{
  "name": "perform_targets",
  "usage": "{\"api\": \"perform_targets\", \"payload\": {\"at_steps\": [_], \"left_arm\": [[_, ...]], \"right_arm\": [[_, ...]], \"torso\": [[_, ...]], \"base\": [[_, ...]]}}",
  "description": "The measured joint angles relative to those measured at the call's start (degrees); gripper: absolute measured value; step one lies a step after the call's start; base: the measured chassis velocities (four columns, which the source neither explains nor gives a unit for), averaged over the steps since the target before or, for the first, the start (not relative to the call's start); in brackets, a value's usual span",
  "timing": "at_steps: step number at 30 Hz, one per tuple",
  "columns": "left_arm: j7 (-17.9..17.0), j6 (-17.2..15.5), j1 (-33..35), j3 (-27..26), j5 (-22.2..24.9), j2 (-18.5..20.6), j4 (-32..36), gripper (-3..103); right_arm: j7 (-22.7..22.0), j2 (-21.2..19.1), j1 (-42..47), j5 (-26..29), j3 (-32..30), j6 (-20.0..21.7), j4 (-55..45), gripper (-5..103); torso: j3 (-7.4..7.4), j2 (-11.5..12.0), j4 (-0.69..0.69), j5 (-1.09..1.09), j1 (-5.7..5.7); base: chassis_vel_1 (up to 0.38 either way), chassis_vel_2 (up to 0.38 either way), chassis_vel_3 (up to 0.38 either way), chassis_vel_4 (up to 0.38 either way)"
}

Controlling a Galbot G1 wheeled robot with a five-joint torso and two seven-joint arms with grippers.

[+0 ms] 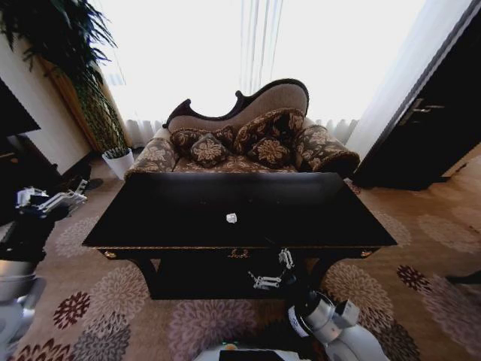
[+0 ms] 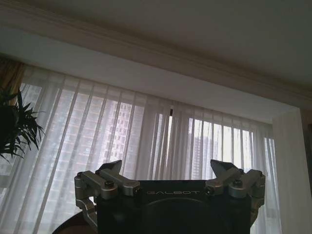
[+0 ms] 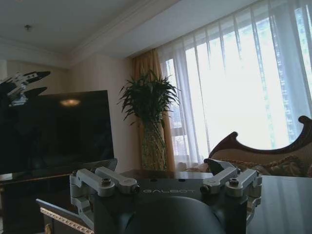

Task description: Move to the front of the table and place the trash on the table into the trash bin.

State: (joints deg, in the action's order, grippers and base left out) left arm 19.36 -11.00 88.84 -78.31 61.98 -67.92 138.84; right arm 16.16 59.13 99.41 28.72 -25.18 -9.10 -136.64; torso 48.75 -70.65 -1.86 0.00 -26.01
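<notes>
The black glossy table [image 1: 165,218] stands right in front of me. One small piece of white trash [image 1: 231,218] lies near the middle of its top. My right gripper [image 1: 272,272] hangs low at the table's front edge, right of the gold ornament; it is open with nothing between its fingers [image 3: 105,181]. Its wrist view looks across the table top [image 3: 285,200]. My left gripper [image 1: 51,201] is raised beyond the table's left end, open and empty, with its fingers [image 2: 111,176] pointing toward the curtained window. The trash bin is out of view.
A patterned brown sofa [image 1: 240,143] stands close behind the table. A tall plant [image 1: 68,53] and a white pot [image 1: 119,162] are at the back left, and a dark television [image 3: 58,131] is on the left. A dark door [image 1: 436,128] is at the right. Flowered carpet [image 1: 421,286] surrounds the table.
</notes>
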Motion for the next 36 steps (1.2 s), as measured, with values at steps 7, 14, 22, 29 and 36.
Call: {"api": "perform_targets", "payload": {"at_steps": [7,14,22,29,36], "left_arm": [[-0.3,-0.2,0.7,-2.7,1.9,0.9,0.7,100],[-0.4,-0.3,0.7,-5.5,3.2,2.6,-0.2,100],[-0.3,-0.4,0.1,-5.5,2.8,3.0,-1.3,100],[-0.3,-0.6,0.2,-4.2,1.4,2.3,-0.6,100],[-0.2,-0.6,0.5,-3.5,0.1,2.2,-1.0,100]], "right_arm": [[-8.5,-0.9,-2.9,0.4,0.4,4.7,-2.5,100],[-17.5,-3.4,-8.3,1.0,0.6,15.1,-3.9,100],[-21.0,-9.4,-16.0,3.5,1.5,21.6,-2.2,100],[-23.0,-17.9,-22.7,11.4,3.7,25.8,1.3,100],[-22.4,-23.5,-33.8,12.8,10.6,27.0,6.4,100]], "torso": [[0.0,0.0,0.0,-0.01,0.01],[0.0,0.0,0.0,-0.01,0.0],[0.0,0.0,0.01,-0.01,0.0],[0.0,0.0,0.0,0.0,0.0],[0.01,0.0,0.0,0.0,0.0]], "base": [[0.0,0.0,0.0,0.0],[0.0,0.0,0.0,0.0],[0.0,0.0,0.0,0.0],[0.0,0.0,0.0,0.0],[0.0,0.0,0.0,0.0]]}}
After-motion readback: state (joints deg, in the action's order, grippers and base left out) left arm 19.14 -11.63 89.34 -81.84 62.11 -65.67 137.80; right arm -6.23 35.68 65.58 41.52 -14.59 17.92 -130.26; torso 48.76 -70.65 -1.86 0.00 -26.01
